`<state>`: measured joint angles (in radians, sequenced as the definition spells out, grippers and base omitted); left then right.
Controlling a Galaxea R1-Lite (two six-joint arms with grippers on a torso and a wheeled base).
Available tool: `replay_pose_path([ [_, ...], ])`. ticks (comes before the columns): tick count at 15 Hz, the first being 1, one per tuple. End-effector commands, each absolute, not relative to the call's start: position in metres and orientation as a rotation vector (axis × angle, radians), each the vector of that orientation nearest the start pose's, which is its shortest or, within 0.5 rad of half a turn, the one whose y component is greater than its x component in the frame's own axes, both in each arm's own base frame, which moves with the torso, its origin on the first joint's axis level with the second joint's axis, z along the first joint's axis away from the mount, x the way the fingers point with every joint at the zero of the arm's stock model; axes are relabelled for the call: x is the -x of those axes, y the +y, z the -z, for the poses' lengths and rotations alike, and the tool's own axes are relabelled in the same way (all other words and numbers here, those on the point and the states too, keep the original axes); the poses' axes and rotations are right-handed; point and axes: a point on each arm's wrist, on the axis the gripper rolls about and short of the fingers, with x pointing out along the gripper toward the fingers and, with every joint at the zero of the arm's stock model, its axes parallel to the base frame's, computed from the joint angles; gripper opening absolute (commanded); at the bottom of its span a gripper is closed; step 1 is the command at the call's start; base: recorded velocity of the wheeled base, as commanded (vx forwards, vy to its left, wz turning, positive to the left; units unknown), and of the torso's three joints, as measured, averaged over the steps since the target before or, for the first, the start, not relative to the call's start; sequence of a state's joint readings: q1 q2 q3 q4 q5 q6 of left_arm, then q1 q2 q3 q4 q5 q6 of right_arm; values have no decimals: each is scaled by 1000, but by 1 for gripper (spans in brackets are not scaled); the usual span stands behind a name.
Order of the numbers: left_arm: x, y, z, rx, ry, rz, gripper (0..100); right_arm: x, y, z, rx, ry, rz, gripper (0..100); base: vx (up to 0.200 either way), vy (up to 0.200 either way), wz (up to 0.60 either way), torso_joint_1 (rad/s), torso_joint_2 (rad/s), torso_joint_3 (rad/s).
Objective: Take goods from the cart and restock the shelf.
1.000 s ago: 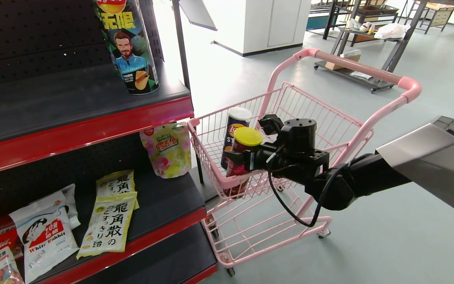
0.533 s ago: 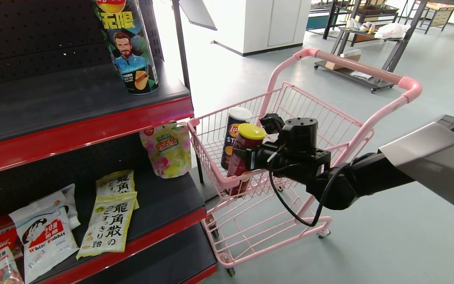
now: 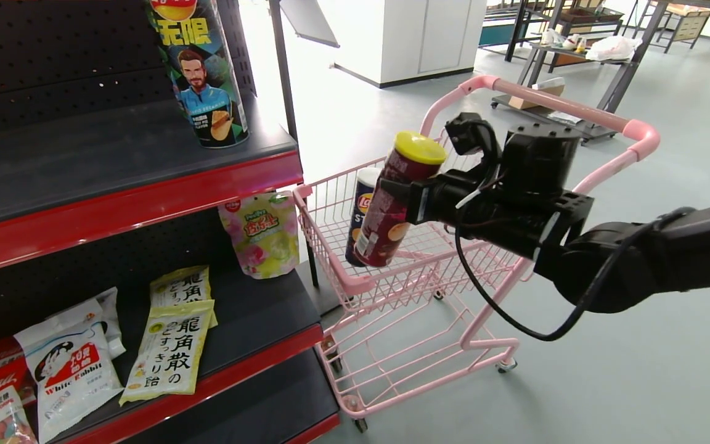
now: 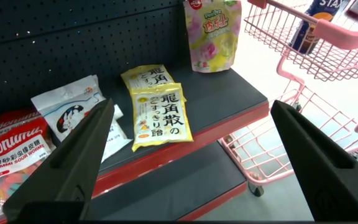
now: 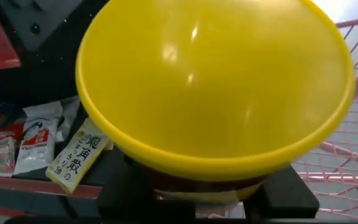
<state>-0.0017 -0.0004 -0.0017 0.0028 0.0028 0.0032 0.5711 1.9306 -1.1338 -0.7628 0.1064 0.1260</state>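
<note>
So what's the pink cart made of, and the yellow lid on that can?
The cart looks like metal wire with a glossy pink coating: thin crossing bars. The yellow lid on the can seems smooth plastic; it shines softly.

The left gripper point(image 4: 192, 118) is held with its fingers point(image 4: 73, 162) spread wide in front of the shelf point(image 4: 241, 99) bearing yellow candy bags point(image 4: 160, 115), the pink cart point(image 4: 319, 62) just beside.

We see the right arm point(image 3: 638, 265) as glossy black, rounded segments; a thin black cable point(image 3: 540, 338) loops under its wrist; a squat black cylinder point(image 3: 540, 161) tops the boxy right gripper point(image 3: 413, 202); the left gripper point(image 4: 191, 106) shows us two dark, tapering wedge-shaped fingers point(image 4: 73, 168).
</note>
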Motion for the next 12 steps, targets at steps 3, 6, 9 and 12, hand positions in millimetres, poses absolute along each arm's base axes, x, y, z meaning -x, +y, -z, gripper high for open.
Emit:
replay_pose_path([
  [3, 23, 0, -76, -3, 0, -2, 100, -260, 169, -280, -100, -64, -676, 0, 0, 0, 0, 0, 0, 0],
  [6, 23, 0, -76, -3, 0, -2, 100, -194, 114, -283, -23, 10, -606, 0, 0, 0, 0, 0, 0, 0],
  [9, 23, 0, -76, -2, 2, 0, 100, -139, 62, -257, 17, 69, -469, 0, 0, 0, 0, 0, 0, 0],
  [12, 23, 0, -76, 0, 0, 3, 100, -87, 20, -216, 37, 167, -276, 0, 0, 0, 0, 0, 0, 0],
])
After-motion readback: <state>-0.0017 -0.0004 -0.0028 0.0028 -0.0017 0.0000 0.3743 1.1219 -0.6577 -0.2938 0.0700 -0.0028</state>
